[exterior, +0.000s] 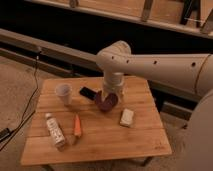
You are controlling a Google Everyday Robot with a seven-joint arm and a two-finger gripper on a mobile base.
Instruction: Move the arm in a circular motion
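The arm (160, 66) is a thick beige-white tube with small dark screw holes. It reaches in from the right and bends at an elbow above the wooden table (100, 135). Its cylindrical end points down over a dark purple bowl (106, 101) near the table's middle back. The gripper (110, 96) hangs at the end of that cylinder, well above the bowl and partly in front of it.
On the table stand a white cup (63, 93) at the left, a black flat object (88, 93) beside the bowl, a bottle (54, 131) lying front left, an orange carrot (77, 125) and a pale sponge (127, 117) right of centre. A cable (30, 100) runs over the floor at the left.
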